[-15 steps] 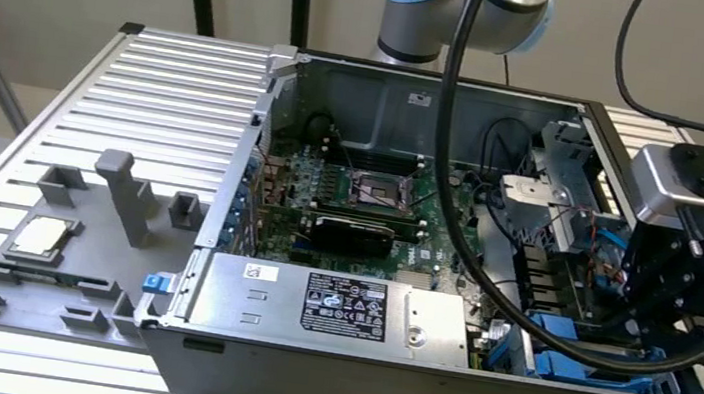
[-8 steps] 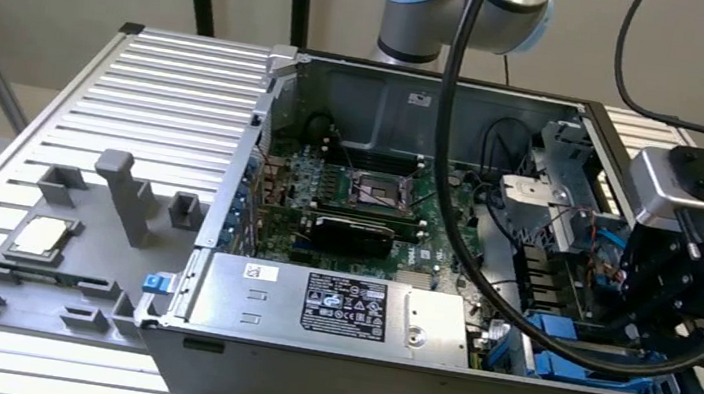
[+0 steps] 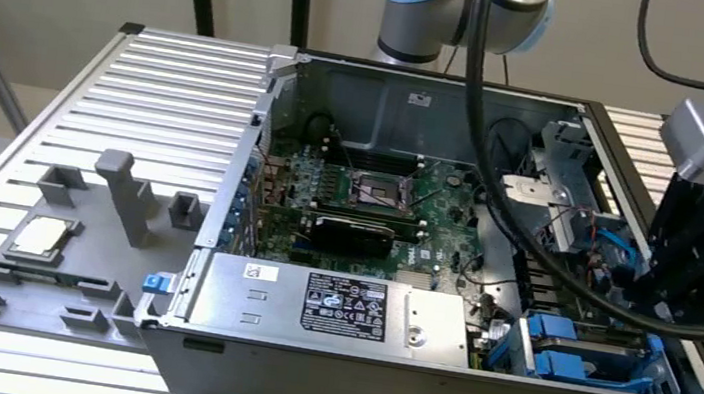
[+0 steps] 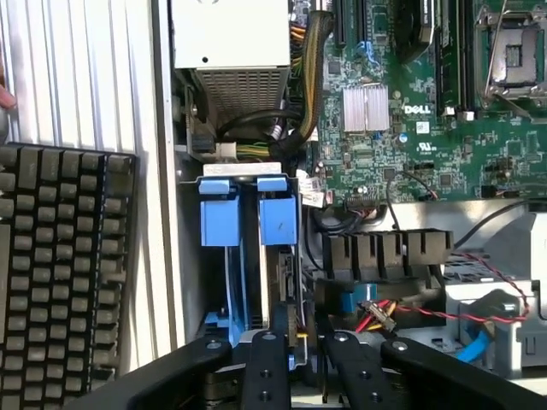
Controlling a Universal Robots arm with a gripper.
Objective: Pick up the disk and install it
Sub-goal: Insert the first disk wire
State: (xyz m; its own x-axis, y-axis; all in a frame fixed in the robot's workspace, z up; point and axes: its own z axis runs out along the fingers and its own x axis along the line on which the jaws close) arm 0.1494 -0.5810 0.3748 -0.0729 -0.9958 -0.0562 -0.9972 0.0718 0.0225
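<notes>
Exterior view: nearest the camera stands the open computer case (image 3: 436, 389), its silver power supply (image 3: 326, 305) with a black label along the front wall. Beyond the power supply lies the green motherboard (image 3: 379, 195). At the case's front corner, towards the exterior view's right, sits the blue drive cage (image 3: 595, 353). The black gripper (image 3: 703, 291) hangs directly above that cage, with a thick black cable looping from it across the case. Outside the case, towards the exterior view's left, a grey fixture tray (image 3: 62, 262) on the slatted worktop (image 3: 177, 85) carries a small square silver chip (image 3: 41, 237).

Wrist view: the gripper (image 4: 299, 367) shows two black fingers (image 4: 267, 371) standing apart, jaws open above the disk (image 4: 278, 282), which stands on edge in the drive cage (image 4: 220, 222), blue carrier tab uppermost. A black keyboard (image 4: 60, 256) lies outside the case wall, beside the cage. The motherboard (image 4: 410, 128) lies beyond the cage.
</notes>
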